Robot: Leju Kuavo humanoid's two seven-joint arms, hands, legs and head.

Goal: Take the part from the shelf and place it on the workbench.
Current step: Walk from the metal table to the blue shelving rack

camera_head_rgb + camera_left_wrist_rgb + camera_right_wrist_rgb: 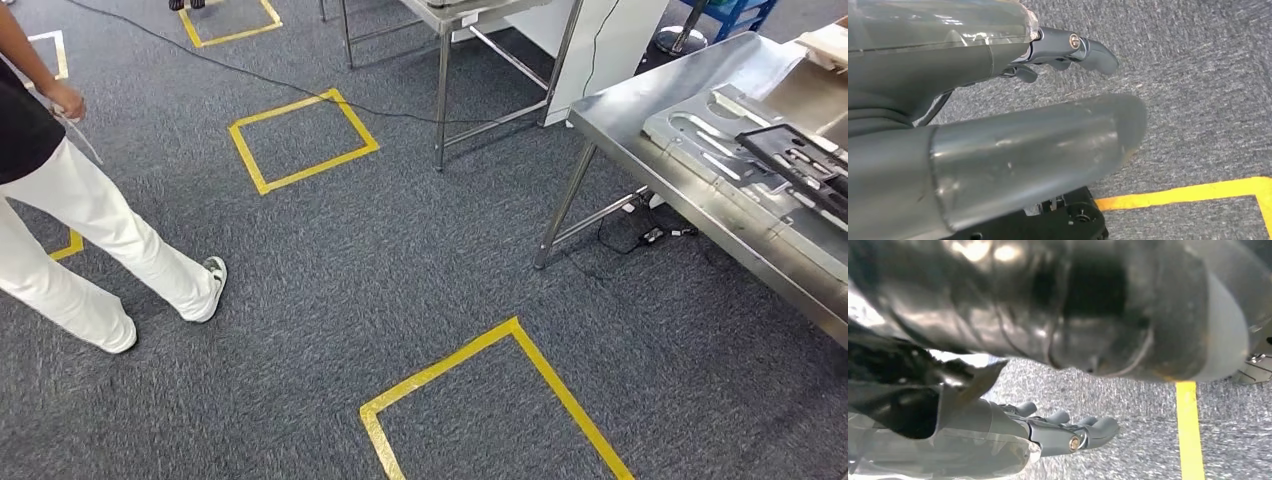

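The left robot hand [998,130] hangs over grey carpet [400,260], fingers [1093,52] loosely extended and apart, holding nothing; the right robot hand [1048,432] hangs likewise, empty, fingers slightly curled, beside yellow floor tape [1189,430]; on the steel surface [640,110] at right lie a grey metal part [700,140] and a black frame [800,160]; a person [70,210] in white trousers stands at left.

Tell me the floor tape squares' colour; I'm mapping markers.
Yellow floor tape squares on grey carpet, clearest in the head view.
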